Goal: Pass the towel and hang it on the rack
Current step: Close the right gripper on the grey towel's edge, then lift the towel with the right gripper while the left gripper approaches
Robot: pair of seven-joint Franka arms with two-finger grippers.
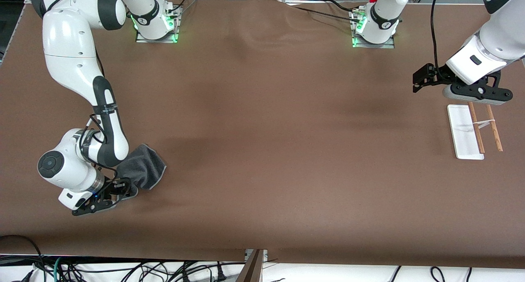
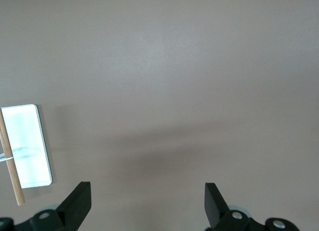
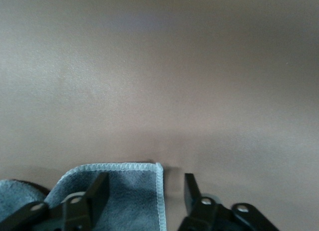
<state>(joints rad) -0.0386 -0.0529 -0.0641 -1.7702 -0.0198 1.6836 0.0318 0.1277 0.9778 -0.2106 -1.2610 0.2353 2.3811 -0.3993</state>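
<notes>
- My right tool (image 1: 107,198) sits low at the dark grey soft square towel (image 1: 144,167) on the brown counter (image 1: 262,151), jaws straddling its stitched edge, not yet clamped.
- Passing and hanging remain.
- My left tool (image 1: 478,94) waits wide open over the white-based, wood-rod rack (image 1: 465,132).

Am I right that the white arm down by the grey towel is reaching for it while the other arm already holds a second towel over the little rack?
Not quite. The left gripper holds nothing: the left wrist view shows its fingers wide apart over bare table beside the rack. The right gripper is indeed at the towel, one corner between its fingers.
</notes>
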